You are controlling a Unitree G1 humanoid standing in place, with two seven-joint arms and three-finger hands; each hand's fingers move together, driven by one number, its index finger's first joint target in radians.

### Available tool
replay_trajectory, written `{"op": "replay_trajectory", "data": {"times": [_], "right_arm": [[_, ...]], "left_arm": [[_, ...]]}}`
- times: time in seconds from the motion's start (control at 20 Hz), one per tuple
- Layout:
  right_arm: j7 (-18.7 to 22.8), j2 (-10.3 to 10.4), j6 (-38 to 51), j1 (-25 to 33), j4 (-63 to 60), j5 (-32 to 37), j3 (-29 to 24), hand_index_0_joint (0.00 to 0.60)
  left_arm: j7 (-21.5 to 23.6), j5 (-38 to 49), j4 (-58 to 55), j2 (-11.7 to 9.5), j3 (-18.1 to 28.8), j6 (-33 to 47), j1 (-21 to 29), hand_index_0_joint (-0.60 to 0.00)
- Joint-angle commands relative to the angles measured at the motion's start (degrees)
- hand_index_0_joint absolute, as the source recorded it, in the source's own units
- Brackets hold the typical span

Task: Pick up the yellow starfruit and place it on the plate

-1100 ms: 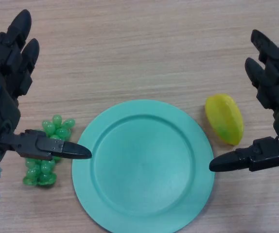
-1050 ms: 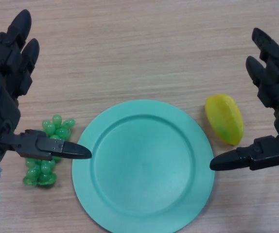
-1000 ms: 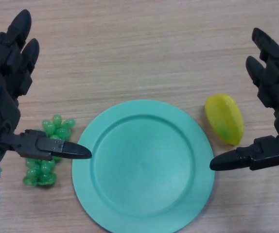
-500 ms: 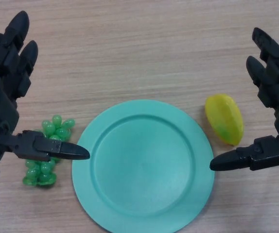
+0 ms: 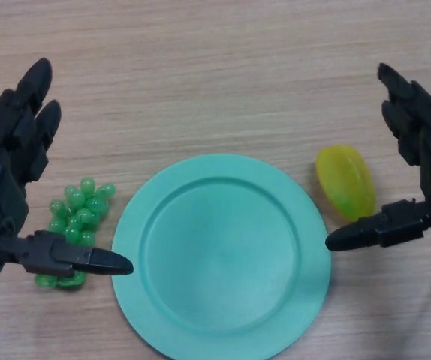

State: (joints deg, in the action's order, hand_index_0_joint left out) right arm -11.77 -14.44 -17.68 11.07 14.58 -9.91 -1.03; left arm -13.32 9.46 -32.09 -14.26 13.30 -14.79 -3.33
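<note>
Both hands hover spread and empty; the starfruit lies on the table, right of the plate.

At the left edge of the frame you see the left hand [image 5: 9, 187], fingers straight and relaxed, its thumb reaching right over the lower part of the green grapes [image 5: 75, 225] on the wooden table [image 5: 200, 75]. In the lower centre sits the teal plate [image 5: 221, 255], with nothing on it. Just beside its upper right rim lies the yellow starfruit [image 5: 345, 182], not touching it. At the right edge the right hand [image 5: 426, 165] is released, grasping nothing: its fingers stand above and right of the starfruit, its thumb points left just below it, so the fruit lies between them, untouched.
</note>
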Motion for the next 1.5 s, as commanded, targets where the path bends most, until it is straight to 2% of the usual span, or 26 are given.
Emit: {"op": "replay_trajectory", "data": {"times": [0.05,0.1,0.3,0.5,0.65,0.7,0.95,1.0,1.05,1.1,1.2,1.35,1.5], "right_arm": [[-1.6,-1.9,11.1,4.4,-0.6,-1.9,-0.7,0.000],[-3.6,-2.8,12.4,6.0,-3.9,-3.9,-1.1,0.000],[-7.4,-4.9,21.2,9.2,-13.8,-10.6,-1.1,0.000],[-8.3,-5.9,29.0,13.2,-22.6,-16.2,-0.6,0.000],[-7.9,-6.6,33.5,15.6,-28.1,-20.1,0.0,0.000],[-6.1,-7.4,37.5,17.1,-32.3,-24.0,0.4,0.000],[-2.9,-8.0,42.0,20.3,-40.4,-30.4,1.0,0.000],[-2.8,-8.1,42.6,20.4,-40.9,-31.0,1.2,0.150],[-2.6,-8.4,43.7,20.6,-41.7,-31.9,1.6,0.250],[-1.1,-9.1,46.7,21.0,-43.4,-35.6,2.3,0.400],[3.6,-10.2,52.9,21.9,-46.4,-44.2,2.5,0.600],[8.7,-10.2,54.7,22.7,-46.5,-45.7,1.5,0.600],[10.2,-8.7,53.5,22.1,-44.4,-40.6,0.2,0.600]], "left_arm": [[-1.2,-0.5,-3.7,-1.3,3.9,7.5,-0.1,0.000],[-1.9,-0.9,-4.6,-0.9,3.5,6.1,-0.8,0.000],[-1.2,-2.3,-6.0,-0.1,2.3,5.8,-1.4,0.000],[-1.0,-2.2,-7.1,0.5,2.2,6.0,-2.2,0.000],[-1.2,-1.4,-7.1,0.4,3.0,5.5,-2.3,0.000],[-1.1,-1.2,-6.9,0.1,3.6,5.4,-1.8,0.000],[-1.2,-0.8,-6.0,0.0,4.4,6.3,-1.8,0.000],[-1.2,-0.9,-5.8,0.1,4.4,6.5,-1.9,0.000],[-1.2,-0.9,-5.7,0.1,4.4,6.7,-2.0,0.000],[-1.3,-1.0,-5.4,0.2,4.4,7.1,-2.2,0.000],[-1.3,-1.3,-4.4,0.3,4.5,8.1,-2.4,0.000],[-1.3,-0.7,-4.0,0.3,4.5,7.9,-2.4,0.000],[-1.3,-0.1,-4.2,0.2,4.9,7.5,-2.5,0.000]]}}
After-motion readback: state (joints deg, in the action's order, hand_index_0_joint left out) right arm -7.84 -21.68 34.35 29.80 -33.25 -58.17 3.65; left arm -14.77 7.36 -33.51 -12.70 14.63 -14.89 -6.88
